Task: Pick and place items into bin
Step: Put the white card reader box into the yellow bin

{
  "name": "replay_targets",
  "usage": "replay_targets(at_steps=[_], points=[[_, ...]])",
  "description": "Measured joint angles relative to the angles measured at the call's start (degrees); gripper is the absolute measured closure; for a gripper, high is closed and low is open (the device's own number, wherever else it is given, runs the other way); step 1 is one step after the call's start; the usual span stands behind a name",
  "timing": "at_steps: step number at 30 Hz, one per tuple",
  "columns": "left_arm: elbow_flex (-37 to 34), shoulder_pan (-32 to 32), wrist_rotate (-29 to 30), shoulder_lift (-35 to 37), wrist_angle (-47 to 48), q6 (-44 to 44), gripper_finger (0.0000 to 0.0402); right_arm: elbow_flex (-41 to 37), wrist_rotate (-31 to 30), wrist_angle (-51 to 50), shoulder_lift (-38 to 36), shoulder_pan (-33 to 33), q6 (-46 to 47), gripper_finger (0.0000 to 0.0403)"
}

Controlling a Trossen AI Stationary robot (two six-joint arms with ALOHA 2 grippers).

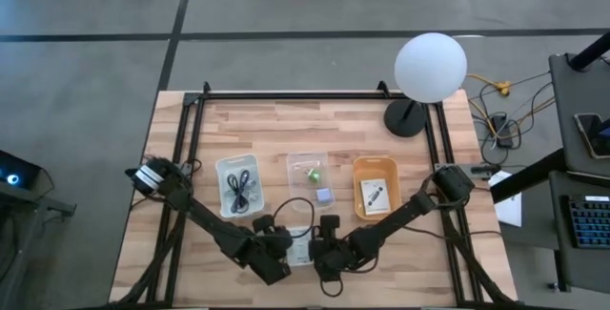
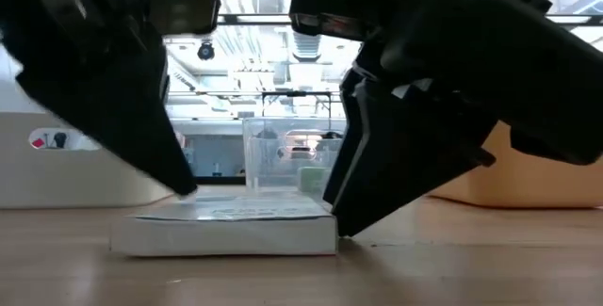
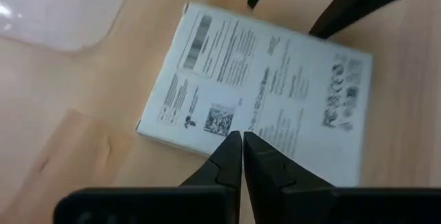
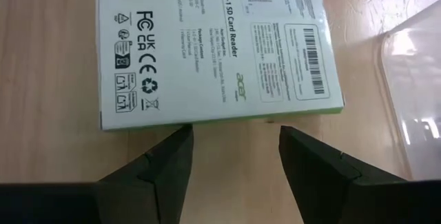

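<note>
A flat white printed packet (image 1: pixel 300 243) lies flat on the wooden table near its front edge, between my two grippers. My left gripper (image 3: pixel 242 138) is shut, its tips over the packet's top at one edge. My right gripper (image 4: pixel 234 131) is open, its two fingers standing at the packet's opposite edge (image 4: pixel 227 119) with tips low by the table. A lavender cube (image 1: pixel 324 196) sits in the middle clear tray just beyond the packet. A clear tray (image 1: pixel 238 186) holds a coiled black cable, the middle clear tray (image 1: pixel 307 169) also a green piece, and an orange tray (image 1: pixel 375 188) a packet. My left gripper's shut fingertips (image 2: pixel 188 191) come slanting down onto the packet's top face (image 3: pixel 227 124), close to its edge on my left arm's side. The packet lies flat on the table. My right gripper's fingers (image 2: pixel 337 229) stand right at the packet's other end; whether they touch it, I cannot tell.
A lamp with a white globe (image 1: pixel 431 67) stands on a dark base (image 1: pixel 408 117) at the table's far right. My left arm's black cable (image 1: pixel 294 205) loops above the table between the trays and the packet. Black rails (image 1: pixel 315 94) frame the table's far and side edges.
</note>
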State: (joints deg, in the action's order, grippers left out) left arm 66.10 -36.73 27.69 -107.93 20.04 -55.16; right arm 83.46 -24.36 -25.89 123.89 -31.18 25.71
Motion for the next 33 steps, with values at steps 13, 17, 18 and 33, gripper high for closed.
replay_targets(at_steps=[13, 17, 18, 33], points=[[0.3, -1.2, -2.5, -1.9, 4.7, -4.8, 0.0402, 0.0, 0.4, 0.0, 0.0, 0.1, 0.0, 0.0200], [-0.2, -2.2, -2.4, -1.9, 5.6, -6.1, 0.0402, 0.2, 0.1, -0.3, 0.0, 0.1, -0.4, 0.0199], [-0.4, -2.4, -2.4, -1.9, 5.6, -6.6, 0.0402, 0.3, 0.0, -0.3, 0.0, 0.1, -0.6, 0.0199], [-7.4, -6.4, -2.9, -2.0, -0.3, -18.3, 0.0402, -0.2, 14.2, 10.8, 0.1, 6.1, 33.5, 0.0199]])
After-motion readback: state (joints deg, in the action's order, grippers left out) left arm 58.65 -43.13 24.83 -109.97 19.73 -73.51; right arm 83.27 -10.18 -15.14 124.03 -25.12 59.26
